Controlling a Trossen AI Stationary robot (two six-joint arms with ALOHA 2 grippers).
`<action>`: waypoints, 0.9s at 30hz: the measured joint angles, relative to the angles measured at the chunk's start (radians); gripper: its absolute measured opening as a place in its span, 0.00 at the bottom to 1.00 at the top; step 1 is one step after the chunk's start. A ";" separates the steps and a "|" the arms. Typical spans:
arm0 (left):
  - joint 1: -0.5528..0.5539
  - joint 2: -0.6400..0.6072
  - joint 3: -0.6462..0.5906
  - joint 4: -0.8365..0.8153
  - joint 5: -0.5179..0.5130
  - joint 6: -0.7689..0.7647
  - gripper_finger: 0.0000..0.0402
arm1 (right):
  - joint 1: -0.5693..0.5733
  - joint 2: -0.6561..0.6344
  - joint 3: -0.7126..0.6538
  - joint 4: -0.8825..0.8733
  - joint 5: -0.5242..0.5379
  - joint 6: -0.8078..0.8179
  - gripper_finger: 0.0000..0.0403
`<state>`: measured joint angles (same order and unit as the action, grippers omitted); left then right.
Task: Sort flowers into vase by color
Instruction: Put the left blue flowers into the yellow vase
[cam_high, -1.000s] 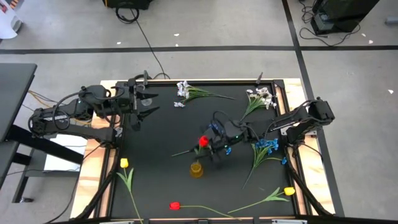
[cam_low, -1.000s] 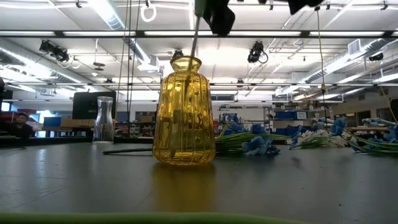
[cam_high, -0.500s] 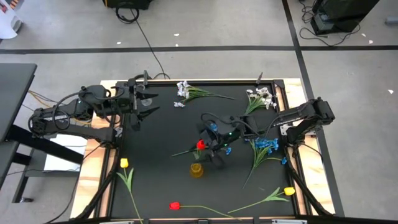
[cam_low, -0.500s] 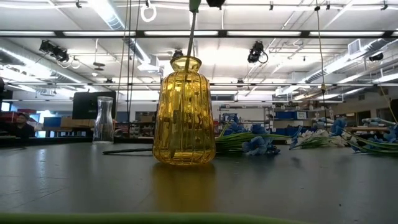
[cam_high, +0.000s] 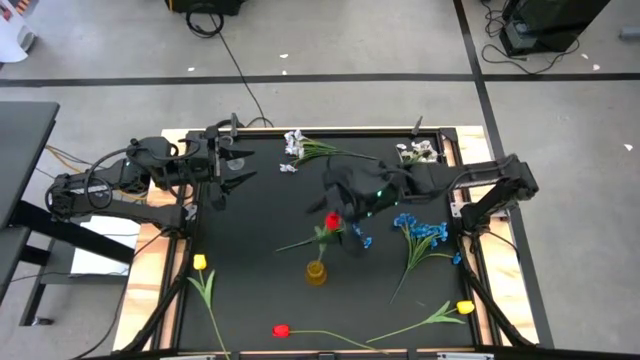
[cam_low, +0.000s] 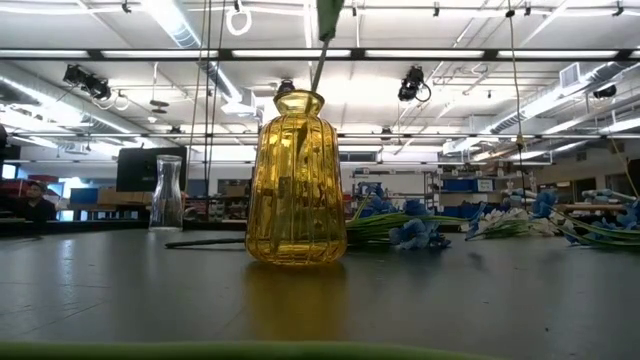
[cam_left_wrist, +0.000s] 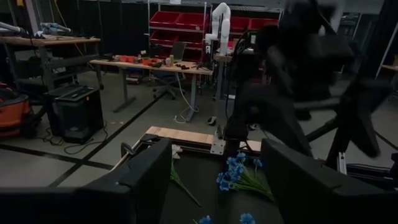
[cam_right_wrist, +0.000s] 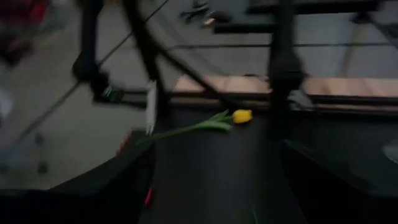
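High view is showing my right arm reaching from the right edge of the table (cam_high: 250, 300) toward its middle, stretched long and high, with my right gripper (cam_high: 338, 205) hanging just behind the yellow vase (cam_high: 316, 272). My fingers there are spread apart and are gripping nothing; in my right wrist view they are showing as two dark shapes at the sides with only table between them. A red tulip (cam_high: 331, 222) is standing in the yellow vase, its stem leaning out of the neck, and in the low view the stem (cam_low: 322, 55) is rising tilted above the vase mouth. My left arm is waiting folded at the left rear corner, and my left gripper (cam_high: 232, 178) is pointing along the table with its fingers parted and nothing between them. Other flowers are lying flat on the table: a blue spray (cam_high: 420, 232) near my right arm, two white sprays (cam_high: 294, 143) at the rear, a second red tulip (cam_high: 281, 330) at the front, one yellow tulip (cam_high: 199, 263) at front left and another yellow tulip (cam_high: 465, 307) at front right.
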<state>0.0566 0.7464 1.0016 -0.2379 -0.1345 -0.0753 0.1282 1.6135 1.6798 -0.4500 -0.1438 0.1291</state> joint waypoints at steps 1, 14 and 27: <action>0.000 0.000 0.000 0.000 0.000 0.000 0.63 | -0.008 0.000 0.012 0.000 0.004 0.034 0.86; 0.000 0.000 0.000 0.001 0.000 0.000 0.63 | -0.086 -0.024 0.039 0.088 -0.033 0.281 0.86; 0.002 0.000 0.000 0.000 -0.001 0.219 0.63 | -0.137 -0.057 0.039 0.035 0.190 0.476 0.86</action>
<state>0.0586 0.7460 1.0016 -0.2378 -0.1353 0.1437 -0.0086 1.5569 1.7191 -0.4154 0.0464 0.6056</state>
